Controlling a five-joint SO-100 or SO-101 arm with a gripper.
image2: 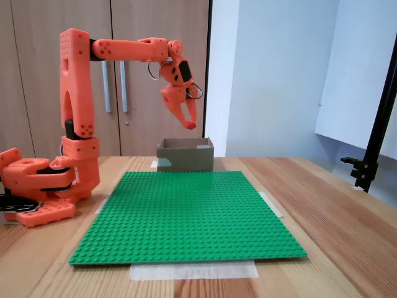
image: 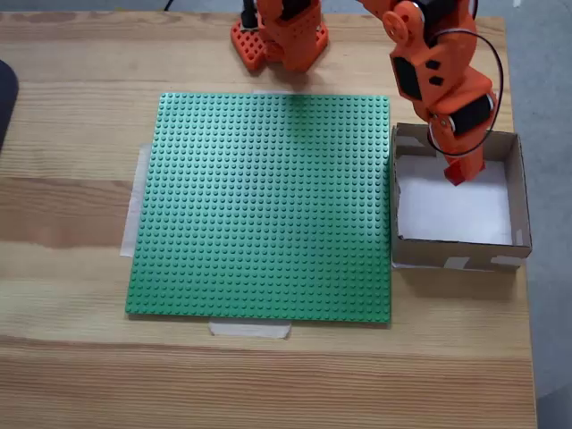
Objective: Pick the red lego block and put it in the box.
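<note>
Red lego block [image: 457, 172] in pincer [image: 458, 176] tips above box [image: 518, 192]

Bright, even light, soft shadows (slightly soft focus in both fixed views).

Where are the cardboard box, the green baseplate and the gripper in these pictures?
box [image: 518, 192]: a fixed view from above, on its right wall.
green baseplate [image: 268, 214]: same view, on its studded middle.
gripper [image2: 188, 123]: a fixed view from the side, between the fingertips, held above the box.

One overhead, one low frontal; shared green baseplate [image: 268, 206].
</note>
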